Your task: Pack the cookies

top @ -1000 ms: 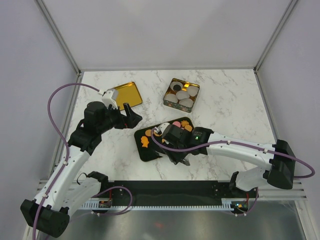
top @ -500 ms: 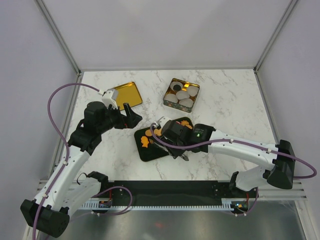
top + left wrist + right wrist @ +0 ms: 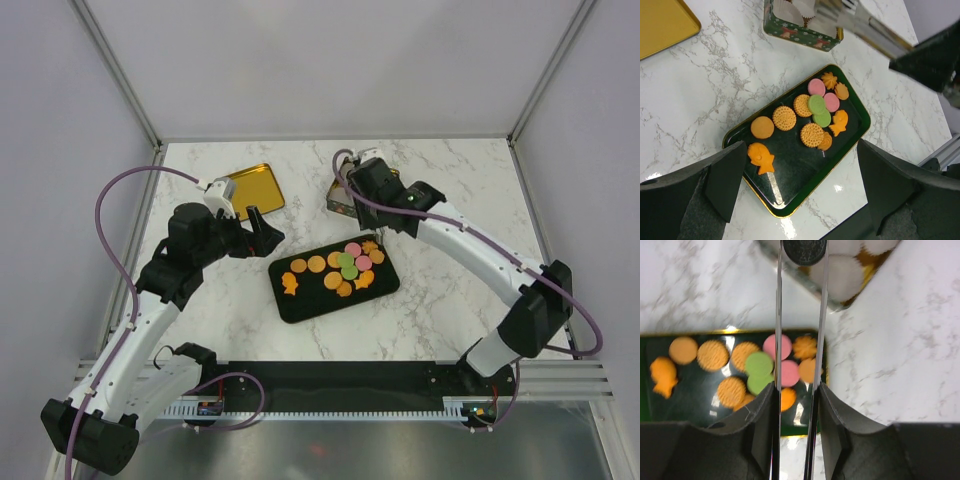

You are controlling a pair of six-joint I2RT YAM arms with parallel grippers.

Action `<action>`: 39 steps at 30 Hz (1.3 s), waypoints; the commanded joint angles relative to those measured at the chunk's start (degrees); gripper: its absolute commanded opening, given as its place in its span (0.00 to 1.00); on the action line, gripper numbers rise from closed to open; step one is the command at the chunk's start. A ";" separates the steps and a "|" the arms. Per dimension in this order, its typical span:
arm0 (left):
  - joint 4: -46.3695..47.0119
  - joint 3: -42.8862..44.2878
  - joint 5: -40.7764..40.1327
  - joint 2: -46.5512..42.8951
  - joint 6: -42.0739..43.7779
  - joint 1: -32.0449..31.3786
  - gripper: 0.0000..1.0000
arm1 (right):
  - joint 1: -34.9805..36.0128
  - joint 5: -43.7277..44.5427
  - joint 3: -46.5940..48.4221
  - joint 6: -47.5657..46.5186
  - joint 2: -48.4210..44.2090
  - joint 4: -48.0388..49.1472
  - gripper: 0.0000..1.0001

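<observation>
On the marble surface sit a black tray at centre, a green tin behind it and a gold lid off to the left.

L gripper hovers over the tray's left end w/ its jaws spread wide and nothing between them.

R gripper is up on its way to the tin, its thin blades pinching a dark cookie by the rim. The disc sits right at the blade tips, not yet above the pale liners inside the tin.

Remaining cookies lie flat on the tray: orange rounds, two pink and two green, some overlapping, plus a fish-shaped one at the left end.

Risks, judged from here:
- The grip is at the very tips and on the edge only, so the disc could pivot or slip out before it's over a liner.
- If let go from too high it may land on edge, bounce, or hit the tin wall and end up on the marble.
- The liners look light, so a low blade could drag one askew.
- A harder squeeze could crack the cookie.
- Can't tell which liner it's headed for, so aim is uncertain.
</observation>
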 commanded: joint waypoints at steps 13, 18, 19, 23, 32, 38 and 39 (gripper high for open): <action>1.09 2.01 -1.29 -1.53 0.86 -0.20 0.99 | -18.94 1.41 15.19 -1.01 19.56 10.16 0.27; 1.09 2.09 -1.29 -1.53 0.86 -0.20 0.99 | -19.29 0.35 13.35 -1.19 18.43 10.77 0.27; 1.01 2.09 -1.29 -1.36 0.86 -0.20 0.99 | -19.20 0.18 12.57 -1.28 17.82 11.03 0.27; 1.01 2.01 -1.21 -1.35 0.77 -0.20 0.99 | -19.29 -1.14 10.89 -1.28 16.32 11.56 0.27; 1.00 2.01 -1.03 -1.09 0.77 -0.20 0.98 | -19.20 -1.67 7.55 -1.45 14.83 11.92 0.28; 1.01 2.09 -0.77 -0.83 0.85 -0.20 0.99 | -19.20 -1.85 5.53 -1.19 13.42 12.09 0.28; 1.00 2.09 -0.85 -0.91 0.77 -0.20 0.99 | -19.20 -1.85 5.01 -1.36 13.07 12.27 0.28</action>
